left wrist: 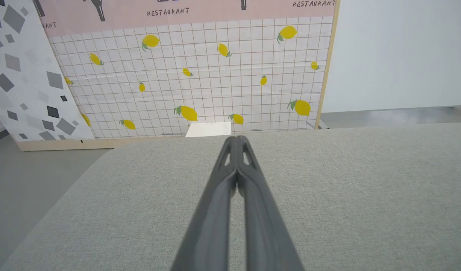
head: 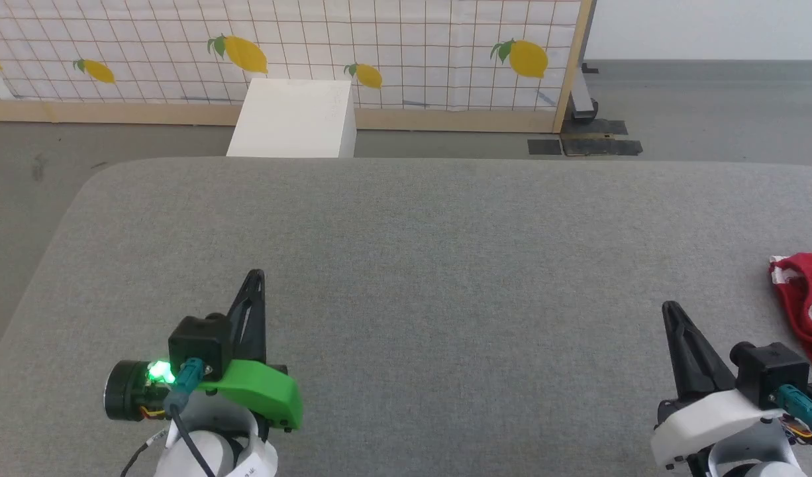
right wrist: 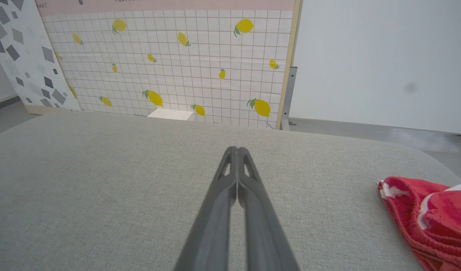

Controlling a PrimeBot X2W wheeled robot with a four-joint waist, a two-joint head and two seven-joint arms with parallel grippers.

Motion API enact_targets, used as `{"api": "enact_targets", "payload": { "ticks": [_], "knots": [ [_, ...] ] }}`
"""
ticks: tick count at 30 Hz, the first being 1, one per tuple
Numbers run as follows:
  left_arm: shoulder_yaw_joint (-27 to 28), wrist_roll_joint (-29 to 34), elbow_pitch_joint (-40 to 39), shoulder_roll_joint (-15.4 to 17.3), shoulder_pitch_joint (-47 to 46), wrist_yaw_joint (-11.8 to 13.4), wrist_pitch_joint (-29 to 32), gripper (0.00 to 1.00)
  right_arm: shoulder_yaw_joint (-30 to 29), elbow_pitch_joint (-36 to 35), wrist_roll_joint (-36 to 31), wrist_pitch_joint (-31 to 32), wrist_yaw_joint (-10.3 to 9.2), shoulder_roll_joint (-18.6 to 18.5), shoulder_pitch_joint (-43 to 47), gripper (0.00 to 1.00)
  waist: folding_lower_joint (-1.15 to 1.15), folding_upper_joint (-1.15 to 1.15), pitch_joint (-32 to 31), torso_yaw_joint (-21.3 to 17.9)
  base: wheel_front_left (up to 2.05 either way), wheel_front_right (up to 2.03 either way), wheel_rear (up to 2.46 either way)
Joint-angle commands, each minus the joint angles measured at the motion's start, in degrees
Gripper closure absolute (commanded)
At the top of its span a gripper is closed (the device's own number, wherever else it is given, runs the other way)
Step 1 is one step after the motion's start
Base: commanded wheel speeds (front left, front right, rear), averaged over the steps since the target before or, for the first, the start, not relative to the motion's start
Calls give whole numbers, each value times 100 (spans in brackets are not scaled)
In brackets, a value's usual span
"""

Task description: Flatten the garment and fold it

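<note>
The red garment [head: 805, 303] lies crumpled at the far right of the grey table [head: 432, 265], cut off by the frame edge; white trim shows on it. In the right wrist view the garment [right wrist: 429, 218] sits low at the right, apart from my fingers. My right gripper [head: 671, 309] hovers at the lower right, shut and holding nothing, a short way left of the garment. My left gripper [head: 255, 277] stands at the lower left, shut and empty, far from the cloth. The left gripper [left wrist: 236, 140] and the right gripper [right wrist: 236, 149] have their fingers pressed together.
A white box [head: 293, 119] stands on the floor beyond the table's far edge. Behind it is a lemon-patterned panel [head: 379, 46] with a wooden frame. The table's rounded far-left corner [head: 98, 179] drops to grey floor.
</note>
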Motion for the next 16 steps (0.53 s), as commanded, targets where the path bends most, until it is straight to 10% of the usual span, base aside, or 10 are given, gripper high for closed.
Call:
{"api": "enact_targets", "payload": {
  "ticks": [1, 16],
  "knots": [
    [116, 112, -19, -91, 117, -74, 30, 100, 23, 2, -56, 20, -5, 27, -113, 100, 0, 0, 1, -2, 0, 0, 0],
    [673, 573, -26, -466, 278, -425, 193, 100, 99, 3, -181, 92, -6, 85, -169, 100, 0, 0, 8, -27, 0, 0, 0]
  ]
}}
